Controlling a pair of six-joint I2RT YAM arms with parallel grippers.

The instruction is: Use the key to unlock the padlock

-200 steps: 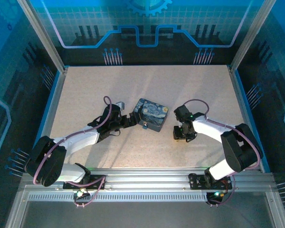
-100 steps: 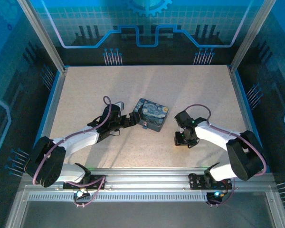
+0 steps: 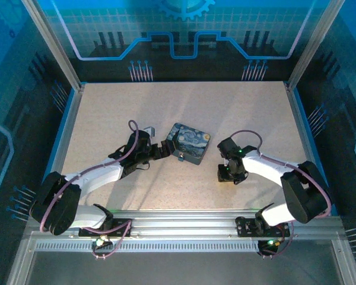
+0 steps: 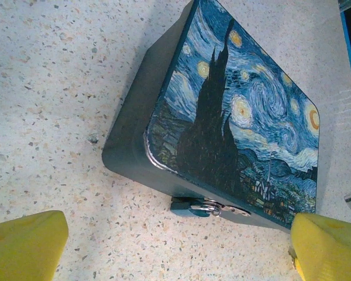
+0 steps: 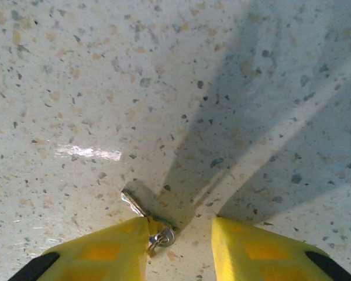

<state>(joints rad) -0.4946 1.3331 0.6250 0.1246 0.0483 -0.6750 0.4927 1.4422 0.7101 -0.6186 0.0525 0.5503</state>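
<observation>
Padlock (image 4: 190,206): small and bluish, hanging at the metal latch on the box's side wall, low against the tabletop. From my left wrist view I cannot tell whether its shackle is closed.
Key (image 5: 134,203): thin and silvery, lying flat on the table. Its ring end touches the inner edge of 1 yellow finger (image 5: 105,252) of the right gripper. It is well apart from the padlock, out to the right of the box.
Right gripper (image 5: 178,249): released, its 2 fingers apart and pointing down at the table. The key lies in the gap against 1 of them and is not clamped. On my top view this gripper (image 3: 228,175) sits low over the table, right of the box.
Left gripper (image 4: 178,234): released and spread wide, holding nothing. I see 1 yellow finger at each lower corner of its wrist view, with the padlock ahead between them and touching neither. From above, it (image 3: 166,148) is just beside the box's left edge.
Box (image 4: 234,117): dark blue with a starry-night print on the lid, resting flat on the table between the 2 arms.
Table (image 3: 166,107): pale, speckled surface.
</observation>
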